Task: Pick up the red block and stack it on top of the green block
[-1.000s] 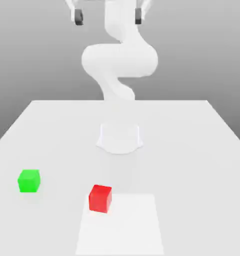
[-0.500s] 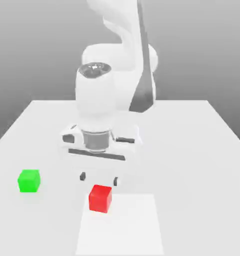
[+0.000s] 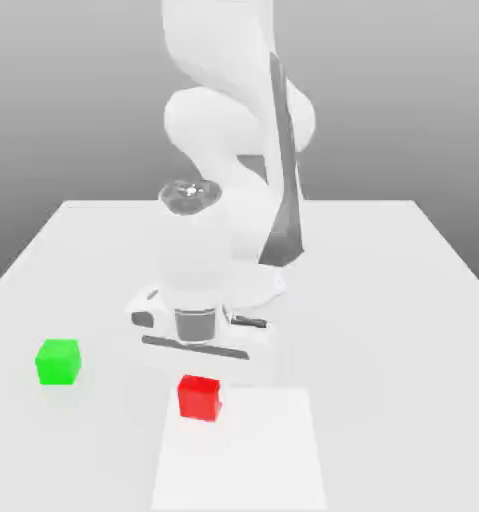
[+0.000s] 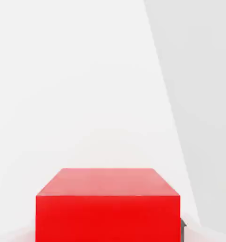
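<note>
At the near part of the pale, smooth table (image 3: pixel 393 340), over the far-left corner of a brighter white rectangle (image 3: pixel 258 455) as the exterior view shows it, the small plain matte red cube (image 3: pixel 199 400) sits directly beneath the white hand (image 3: pixel 208 358) of the robot arm. The gripper (image 3: pixel 200 396) is closed on the red cube: in the hand view a finger lies at each side of it, the dark pad (image 4: pixel 182 231) right against one face, and the cube's edges run square to the grip. The small plain matte green cube (image 3: pixel 58 362) stands well apart toward the exterior view's left and slightly farther off, with its top free. The step in hand looks to be securing the grasp and starting the lift. To do it well, let the squeeze settle fully before raising, then go straight up, slowly at first, so the red cube neither twists nor drags on the table. Raise it well above the green cube's top before travelling to the exterior view's left, or its lower edge could knock the green cube away. Once over it, turn the wrist to match the faces, centre the two, lower gently until they touch, and only then release evenly; an off-centre or tilted release could topple the stack.
</note>
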Controlling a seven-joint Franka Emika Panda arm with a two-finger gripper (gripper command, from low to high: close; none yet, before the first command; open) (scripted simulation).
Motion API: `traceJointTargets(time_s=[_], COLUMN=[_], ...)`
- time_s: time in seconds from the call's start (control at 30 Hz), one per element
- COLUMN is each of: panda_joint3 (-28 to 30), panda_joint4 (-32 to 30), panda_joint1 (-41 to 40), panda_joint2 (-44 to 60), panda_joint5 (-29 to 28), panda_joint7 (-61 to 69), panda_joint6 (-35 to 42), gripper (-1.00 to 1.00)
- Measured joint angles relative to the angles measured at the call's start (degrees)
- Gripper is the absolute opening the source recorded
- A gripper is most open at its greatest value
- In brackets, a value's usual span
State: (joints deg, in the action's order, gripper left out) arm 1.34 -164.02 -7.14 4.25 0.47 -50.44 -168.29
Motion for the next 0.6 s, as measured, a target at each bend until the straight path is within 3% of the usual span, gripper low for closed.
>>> traceJointTargets(time_s=[0.13,0.6], panda_joint3=[0.3,16.6], panda_joint4=[-0.8,3.2], panda_joint1=[-1.9,-21.6], panda_joint2=[-7.3,-12.1], panda_joint5=[-0.8,-5.7], panda_joint7=[-0.6,-6.1], panda_joint6=[6.4,15.0], gripper=[-1.0,-1.0])
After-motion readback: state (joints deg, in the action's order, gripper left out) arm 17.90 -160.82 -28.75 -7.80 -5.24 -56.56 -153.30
